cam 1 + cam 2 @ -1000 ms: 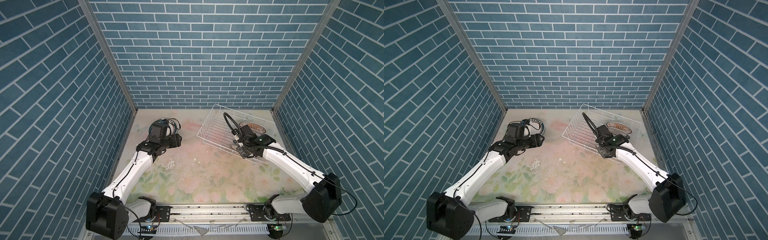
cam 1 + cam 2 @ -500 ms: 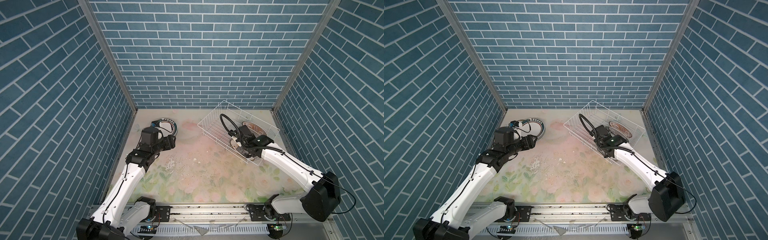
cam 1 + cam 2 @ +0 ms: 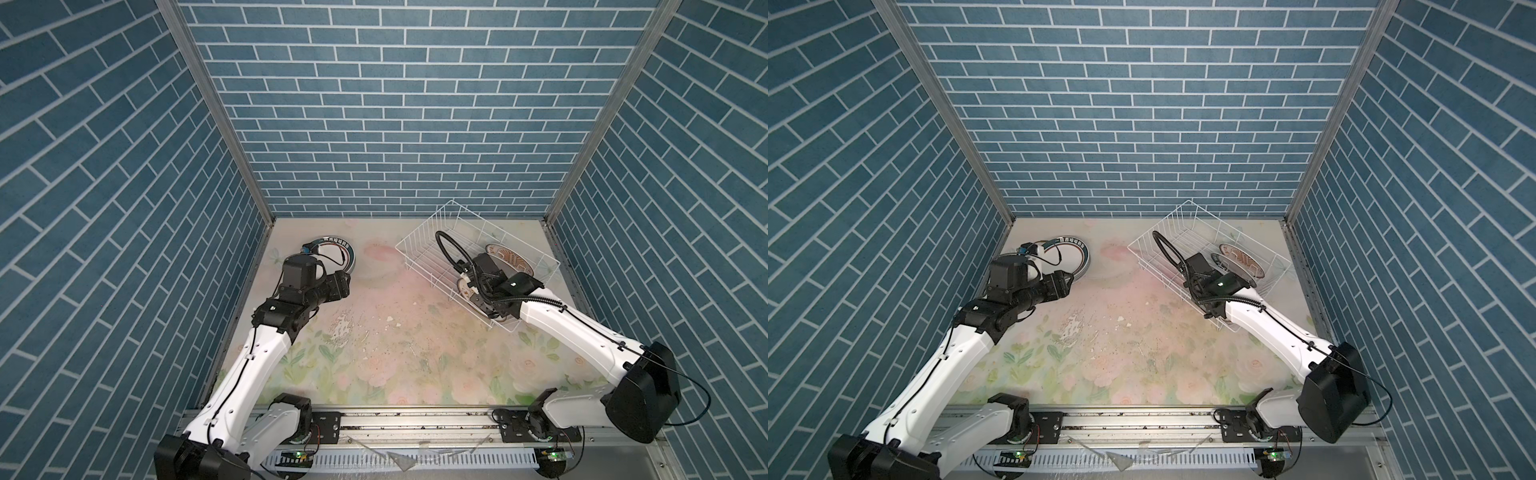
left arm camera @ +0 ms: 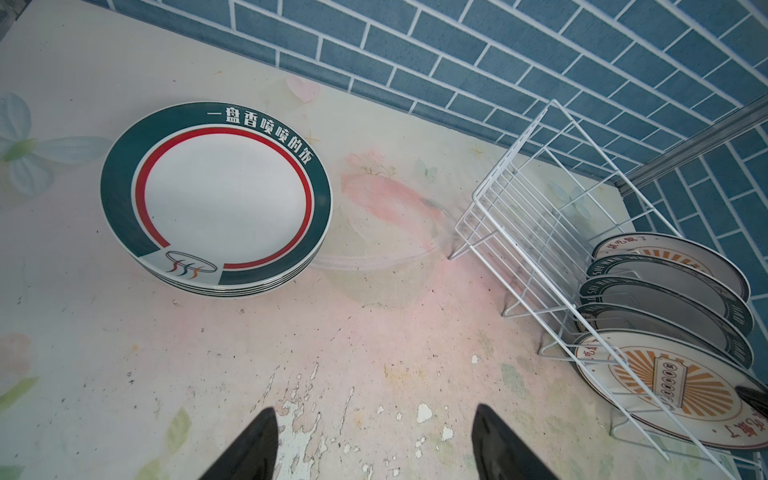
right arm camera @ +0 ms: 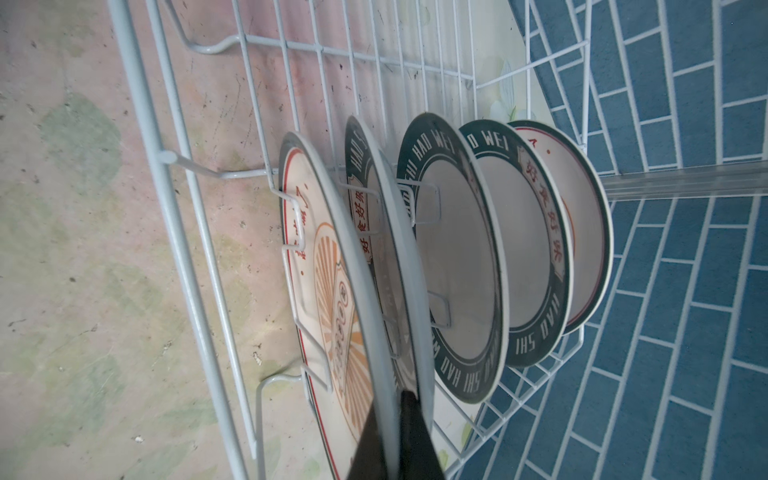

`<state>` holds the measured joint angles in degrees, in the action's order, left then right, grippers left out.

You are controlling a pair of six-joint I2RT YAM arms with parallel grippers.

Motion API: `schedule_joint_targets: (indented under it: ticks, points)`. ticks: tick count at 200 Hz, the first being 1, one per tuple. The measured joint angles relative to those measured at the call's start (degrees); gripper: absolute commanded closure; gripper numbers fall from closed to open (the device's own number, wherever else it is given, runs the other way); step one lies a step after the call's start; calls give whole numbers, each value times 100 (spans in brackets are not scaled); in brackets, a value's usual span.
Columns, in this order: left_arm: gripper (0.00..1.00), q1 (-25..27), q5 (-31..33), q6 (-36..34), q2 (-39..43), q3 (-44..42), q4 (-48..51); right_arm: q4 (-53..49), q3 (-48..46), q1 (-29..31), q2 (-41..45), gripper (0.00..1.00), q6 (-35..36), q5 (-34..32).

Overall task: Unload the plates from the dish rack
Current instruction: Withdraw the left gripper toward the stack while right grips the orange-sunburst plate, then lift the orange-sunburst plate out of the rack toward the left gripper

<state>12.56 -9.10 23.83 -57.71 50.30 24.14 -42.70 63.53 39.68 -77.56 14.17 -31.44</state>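
The white wire dish rack [image 3: 419, 249] [image 3: 1154, 245] [image 4: 519, 195] sits askew at the back right. Several plates stand in it [image 5: 457, 270]. Nearest the front is a sunburst plate [image 5: 332, 332] [image 4: 673, 386]. My right gripper [image 5: 390, 405] [image 3: 478, 299] is shut on that plate's rim, one finger on each side. A stack of green-rimmed plates [image 4: 224, 199] [image 3: 336, 251] [image 3: 1073, 253] lies flat at the back left. My left gripper [image 4: 374, 409] [image 3: 340, 282] hangs open and empty just in front of the stack.
Blue brick walls [image 3: 415, 124] close in on three sides, and the rack's far corner is near the back right corner. The floral table cover [image 3: 374, 353] has flaked patches and white crumbs in its middle. A metal rail [image 3: 415, 424] runs along the front edge.
My right gripper has shut on the sunburst plate's rim, and the rack has shifted a little. My left arm has drawn back from the stack, which now shows uncovered.
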Motion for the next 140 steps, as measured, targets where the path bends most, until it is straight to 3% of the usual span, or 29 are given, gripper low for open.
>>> schedule_joint_targets:
  ticks: [81,115,140]
  points:
    - [26,-2,-63,81,-297,-236,-105,564,0,387,824,100,44,-544]
    - [26,-7,-393,125,-424,-299,-396,898,4,433,1294,100,22,-254]
    - [26,-2,-942,282,-501,-542,-1051,1611,-68,433,1808,100,-535,157]
